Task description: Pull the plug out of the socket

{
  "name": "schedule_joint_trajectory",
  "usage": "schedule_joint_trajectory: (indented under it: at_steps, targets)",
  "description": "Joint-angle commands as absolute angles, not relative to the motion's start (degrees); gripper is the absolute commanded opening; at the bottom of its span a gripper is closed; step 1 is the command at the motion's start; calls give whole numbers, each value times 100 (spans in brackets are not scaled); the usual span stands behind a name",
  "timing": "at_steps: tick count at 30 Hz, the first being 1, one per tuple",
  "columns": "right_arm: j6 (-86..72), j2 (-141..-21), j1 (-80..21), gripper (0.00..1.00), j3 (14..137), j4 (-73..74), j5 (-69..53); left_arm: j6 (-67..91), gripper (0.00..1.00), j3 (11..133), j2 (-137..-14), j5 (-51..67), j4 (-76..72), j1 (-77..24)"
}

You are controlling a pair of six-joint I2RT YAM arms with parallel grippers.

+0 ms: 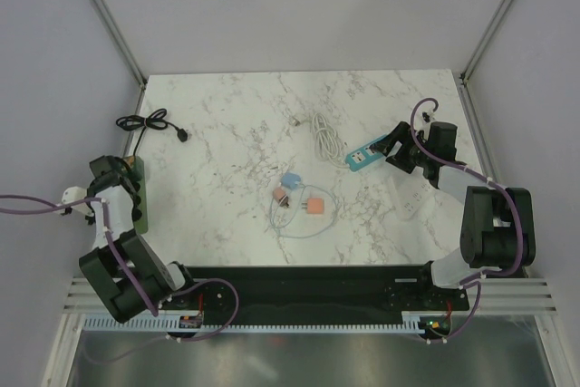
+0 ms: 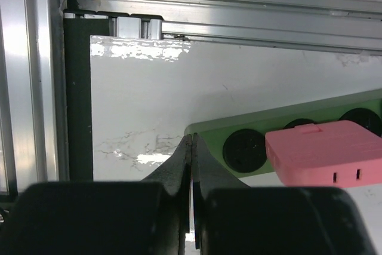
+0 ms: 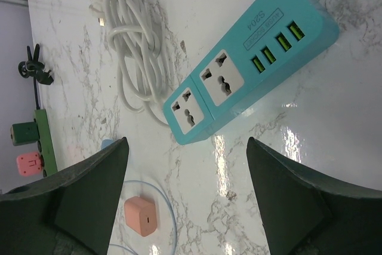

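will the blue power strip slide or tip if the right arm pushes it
The blue power strip lies flat and low, so it would probably slide rather than tip. The glossy marble table likely gives little grip. Its bundled white cord looks floppy and may drag, turning the strip.

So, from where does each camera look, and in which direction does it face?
Top external: above and behind the bases, looking down on the table; left arm and right arm show.
Left wrist: low at the table's edge, facing the green power strip and pink plug; left gripper, shut, shows.
Right wrist: above the blue power strip, looking down; right gripper, open, shows.
Shared: the right wrist view also shows the green power strip and pink plug, far off.
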State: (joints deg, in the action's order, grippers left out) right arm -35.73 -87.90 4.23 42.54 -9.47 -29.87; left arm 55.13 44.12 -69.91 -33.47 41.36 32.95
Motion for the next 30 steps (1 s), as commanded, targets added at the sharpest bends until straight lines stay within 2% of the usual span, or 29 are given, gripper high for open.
schedule_joint_trajectory:
  at_steps: [1, 6, 10, 20, 30]
  targets:
    - [-3472, -8622, 404, 88, 4333, -1099, -2944, 5748, 2, 4605, -7337, -3692, 3674, 3453]
    - [-3454, -8605, 404, 88, 4342, -1063, -2927, 5590, 2, 4421, -7682, -2946, 3121, 3901]
    - [-3445, -8613, 404, 88, 4342, -1055, -2927, 5476, 2, 4201, -7664, -2813, 2672, 3946]
    - [-3419, -8631, 404, 88, 4359, -1037, -2909, 5563, 2, 4157, -8156, -2251, 2540, 4034]
    - [-3419, -8657, 404, 88, 4368, -1020, -2918, 5608, 2, 3894, -8481, -1144, 2338, 4008]
